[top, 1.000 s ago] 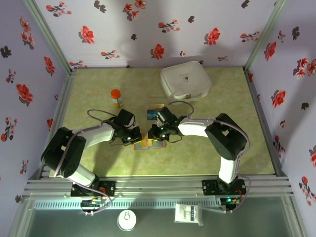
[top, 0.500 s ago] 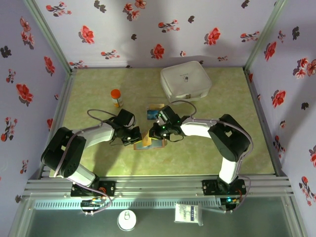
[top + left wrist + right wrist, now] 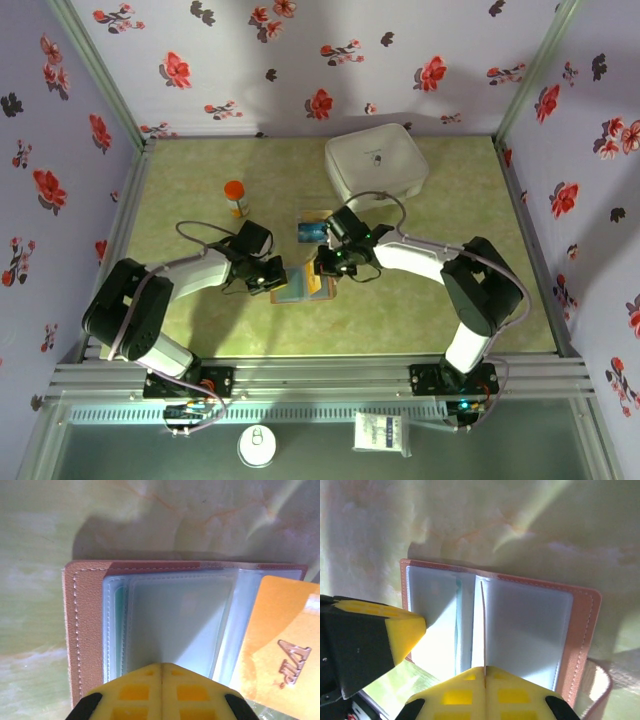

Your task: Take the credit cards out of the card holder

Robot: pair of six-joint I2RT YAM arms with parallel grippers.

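We have the right end effector (image 3: 484,675) clamped on the yellow credit card (image 3: 280,640), edge-on above the card holder (image 3: 82,630) fold, while the clenched left end effector (image 3: 161,672) pins the opposite side.

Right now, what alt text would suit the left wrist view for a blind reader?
An open brown card holder lies on a green table, its clear sleeves showing. An orange card marked VIP covers its right side; the shut yellow left gripper sits bottom centre.
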